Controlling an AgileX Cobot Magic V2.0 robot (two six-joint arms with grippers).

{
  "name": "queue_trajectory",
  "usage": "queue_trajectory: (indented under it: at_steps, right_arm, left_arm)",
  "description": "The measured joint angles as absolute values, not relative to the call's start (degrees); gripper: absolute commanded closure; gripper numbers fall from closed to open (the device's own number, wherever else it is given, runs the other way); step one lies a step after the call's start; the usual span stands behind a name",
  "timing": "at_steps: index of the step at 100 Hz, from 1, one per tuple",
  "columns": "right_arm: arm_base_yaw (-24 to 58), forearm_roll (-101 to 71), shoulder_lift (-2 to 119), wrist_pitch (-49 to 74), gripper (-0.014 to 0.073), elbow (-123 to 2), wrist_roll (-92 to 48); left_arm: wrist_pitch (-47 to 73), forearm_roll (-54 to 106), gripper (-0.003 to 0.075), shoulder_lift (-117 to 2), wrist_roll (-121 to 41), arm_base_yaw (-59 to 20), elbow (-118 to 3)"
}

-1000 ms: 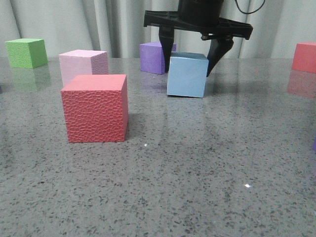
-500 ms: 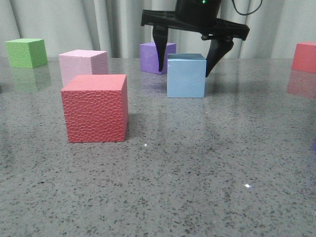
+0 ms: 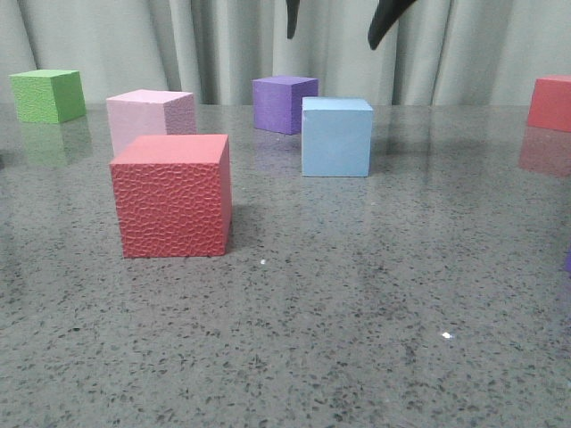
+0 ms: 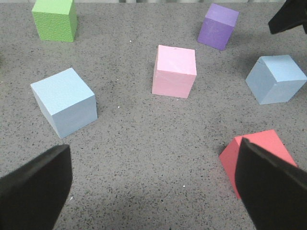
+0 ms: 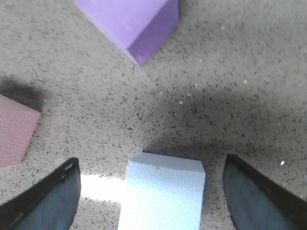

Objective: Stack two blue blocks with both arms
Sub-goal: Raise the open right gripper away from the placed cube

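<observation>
One blue block [image 3: 336, 136] stands on the table right of centre, in front of the purple cube [image 3: 284, 103]. My right gripper [image 3: 337, 22] hangs open above it, only the black fingertips [image 3: 387, 21] in view. In the right wrist view the block [image 5: 165, 194] lies below and between the spread fingers [image 5: 45, 196], untouched. The left wrist view shows this block [image 4: 277, 79] and the second blue block [image 4: 64, 101] apart on the table. The second block is out of the front view. My left gripper [image 4: 153, 191] is open and empty above bare table.
A red pebble-textured cube [image 3: 171, 194] stands at front left, a pink cube [image 3: 150, 118] behind it, a green cube [image 3: 47, 94] at far left and another red cube [image 3: 550, 102] at far right. A curtain hangs behind the grey speckled table [image 3: 357, 303].
My right gripper, whose fingers stood on either side of the blue block, has risen straight up. The block, slightly tilted a second ago, now rests flat.
</observation>
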State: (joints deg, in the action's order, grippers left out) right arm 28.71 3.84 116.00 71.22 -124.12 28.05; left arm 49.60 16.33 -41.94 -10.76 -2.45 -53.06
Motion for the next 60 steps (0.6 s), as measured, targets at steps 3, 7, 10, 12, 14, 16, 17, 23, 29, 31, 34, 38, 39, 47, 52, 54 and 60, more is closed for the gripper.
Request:
queue_trajectory:
  at_steps: [3,7,10,12,14,16,17,23,29,31,34,38,39,47,52,54,60]
  right_arm:
    - [28.7,3.8,116.0,71.3,-0.0007,-124.6,27.7]
    - [28.7,4.0,116.0,71.3,-0.0007,-124.7,27.4]
    - [28.7,4.0,116.0,71.4,-0.0007,-124.7,27.0]
    - [28.7,4.1,116.0,71.4,-0.0007,-124.7,26.7]
    - [28.7,4.1,116.0,71.5,-0.0007,-124.7,26.4]
    - [28.6,4.3,116.0,71.6,-0.0007,-124.7,26.1]
    - [28.6,4.2,116.0,71.5,-0.0007,-124.7,25.9]
    - [28.2,4.3,116.0,71.6,-0.0007,-124.7,24.9]
    - [27.8,4.3,116.0,71.6,-0.0007,-124.7,23.8]
    - [27.5,4.3,116.0,71.6,-0.0007,-124.7,23.5]
    - [27.2,4.3,115.9,71.7,-0.0007,-124.7,23.0]
    - [26.7,4.3,115.8,71.6,-0.0007,-124.7,22.5]
    - [26.7,4.3,115.6,71.6,-0.0007,-124.7,22.3]
    - [25.3,4.3,114.8,71.7,-0.0007,-124.7,21.1]
    - [24.3,4.3,114.1,71.7,-0.0007,-124.7,20.2]
    - [23.9,4.3,113.8,71.7,-0.0007,-124.7,19.9]
    - [22.7,4.3,113.0,71.7,-0.0007,-124.7,18.9]
  left_arm:
    - [49.6,16.3,0.0068,-41.9,-10.8,-2.5,-53.1]
    - [49.6,16.3,0.0068,-41.9,-10.8,-2.5,-53.1]
    - [49.6,16.2,0.0068,-41.9,-10.8,-2.5,-53.1]
    - [49.6,16.2,0.0068,-41.9,-10.8,-2.5,-53.1]
    - [49.6,16.2,0.0068,-41.9,-10.8,-2.5,-53.1]
    - [49.6,16.2,0.0068,-41.9,-10.8,-2.5,-53.1]
    - [49.6,16.2,0.0068,-41.9,-10.8,-2.5,-53.1]
    - [49.6,16.2,0.0068,-41.9,-10.8,-2.5,-53.1]
    - [49.6,16.2,0.0068,-41.9,-10.8,-2.5,-53.1]
    - [49.6,16.2,0.0068,-41.9,-10.8,-2.5,-53.1]
    - [49.6,16.2,0.0068,-41.9,-10.8,-2.5,-53.1]
    - [49.6,16.2,0.0068,-41.9,-10.8,-2.5,-53.1]
    - [49.6,16.2,0.0068,-41.9,-10.8,-2.5,-53.1]
    - [49.6,16.2,0.0068,-41.9,-10.8,-2.5,-53.1]
    - [49.6,16.2,0.0068,-41.9,-10.8,-2.5,-53.1]
    - [49.6,16.2,0.0068,-41.9,-10.8,-2.5,-53.1]
    - [49.6,16.2,0.0068,-41.9,-10.8,-2.5,-53.1]
